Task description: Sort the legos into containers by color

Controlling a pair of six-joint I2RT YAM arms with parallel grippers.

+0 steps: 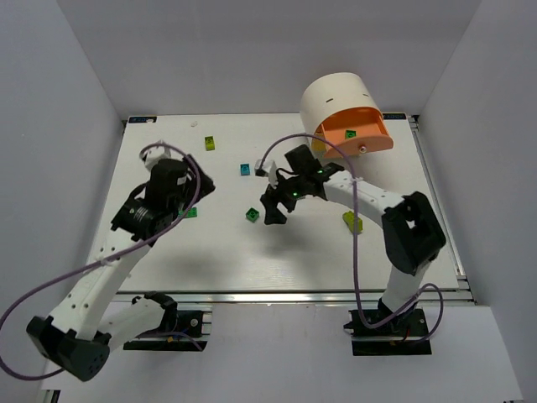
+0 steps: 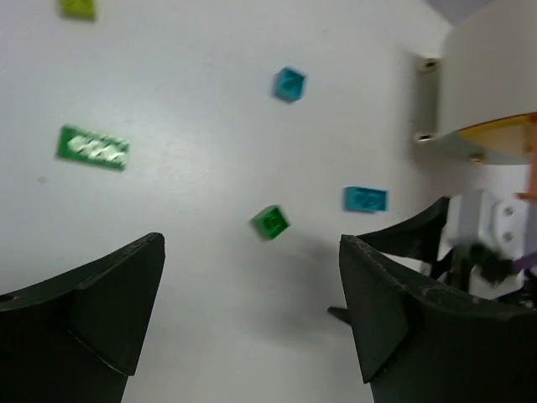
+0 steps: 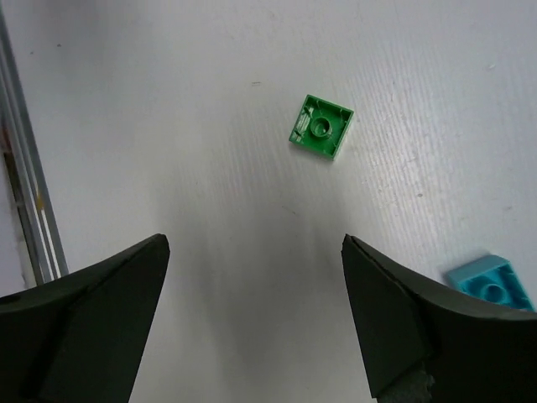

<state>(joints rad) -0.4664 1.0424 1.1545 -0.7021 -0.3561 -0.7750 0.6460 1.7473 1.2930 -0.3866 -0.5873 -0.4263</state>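
Loose legos lie on the white table: a lime one [image 1: 210, 143], a cyan one [image 1: 245, 170], a small green one [image 1: 252, 215], a flat green one [image 1: 191, 212] and a lime one [image 1: 352, 222]. At the back right stands the cream cabinet [image 1: 336, 96], its orange drawer [image 1: 373, 138] pulled out with a green brick [image 1: 350, 133] inside. My left gripper [image 1: 195, 183] [image 2: 252, 285] hangs open and empty above the table's left half. My right gripper [image 1: 270, 210] [image 3: 252, 277] is open and empty just short of the small green lego [image 3: 321, 126], which lies studs down, with a cyan one [image 3: 491, 285] by the right finger.
The left wrist view shows the flat green brick [image 2: 92, 147], two cyan bricks [image 2: 289, 84] [image 2: 365, 199], the small green one [image 2: 270, 221] and my right arm [image 2: 487, 243] by the cabinet [image 2: 495, 67]. A metal rail [image 3: 25, 193] edges the table. White walls enclose the sides.
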